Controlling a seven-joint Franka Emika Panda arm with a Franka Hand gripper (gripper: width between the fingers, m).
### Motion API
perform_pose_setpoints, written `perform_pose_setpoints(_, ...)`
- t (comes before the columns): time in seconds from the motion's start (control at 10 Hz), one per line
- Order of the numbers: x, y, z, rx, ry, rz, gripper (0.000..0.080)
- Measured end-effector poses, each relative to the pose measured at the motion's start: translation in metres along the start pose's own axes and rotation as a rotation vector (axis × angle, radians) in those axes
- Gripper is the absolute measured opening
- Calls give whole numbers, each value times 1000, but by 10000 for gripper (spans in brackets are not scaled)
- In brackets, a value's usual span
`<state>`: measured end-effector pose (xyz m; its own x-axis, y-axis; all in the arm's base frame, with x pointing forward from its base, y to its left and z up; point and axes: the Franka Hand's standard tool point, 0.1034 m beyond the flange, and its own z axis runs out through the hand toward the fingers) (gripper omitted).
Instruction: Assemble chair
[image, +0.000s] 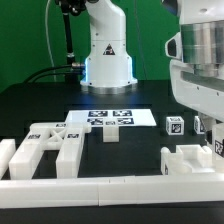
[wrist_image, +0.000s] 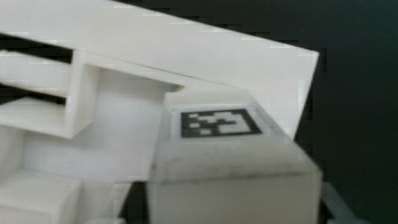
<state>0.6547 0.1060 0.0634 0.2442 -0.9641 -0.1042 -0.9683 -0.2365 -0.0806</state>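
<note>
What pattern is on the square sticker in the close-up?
Black blocky squares on white, like a QR code: the tag. Wrist view shows it best.

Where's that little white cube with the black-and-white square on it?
In the exterior view the cube stands on the black table toward the exterior view's right, just past the right end of the marker board.

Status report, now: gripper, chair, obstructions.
Gripper shut, low at exterior view's right; tagged part close in wrist view. Chair parts lie apart, chair unbuilt. Nothing seen blocking.
</note>
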Motion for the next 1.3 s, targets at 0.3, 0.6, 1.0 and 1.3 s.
perform_pose_setpoints(0.3, -3, -1, 0, -21, -13, -526, 609)
perform_pose_setpoints(0.6, -3, 6, 4, -34, -36, -852, 647)
perform_pose_setpoints(1.0, -15, -2, -3, -92, 23, -1335, 649)
perform_pose_setpoints(1.3, -12, -1, -1, -91, 23, -1286, 602)
